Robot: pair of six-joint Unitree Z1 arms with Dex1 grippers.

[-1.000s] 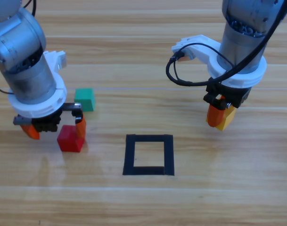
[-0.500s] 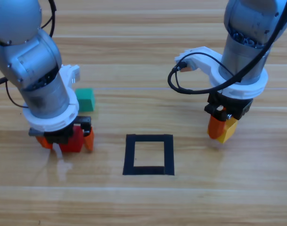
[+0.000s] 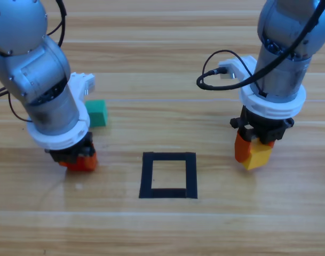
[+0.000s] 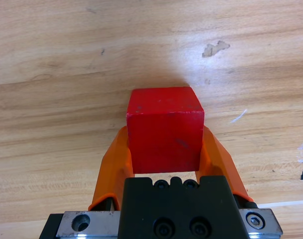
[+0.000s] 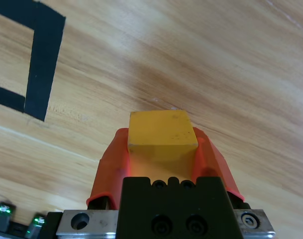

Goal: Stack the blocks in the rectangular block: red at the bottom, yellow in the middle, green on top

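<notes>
The red cube sits between the jaws of my left gripper, which is shut on it at table level, left of the black tape rectangle. In the high view the arm hides most of the cube. My right gripper is shut on the yellow cube, holding it just right of the rectangle; the right wrist view shows the yellow cube pinched between both jaws, with the rectangle's tape at upper left. The green cube rests on the table behind the left gripper.
Bare wooden table surrounds the rectangle, whose hollow centre shows wood. A black cable loops off the right arm's wrist.
My left gripper came down around the red cube and shut on it. The right gripper sank slightly with the yellow cube and turned a little.
</notes>
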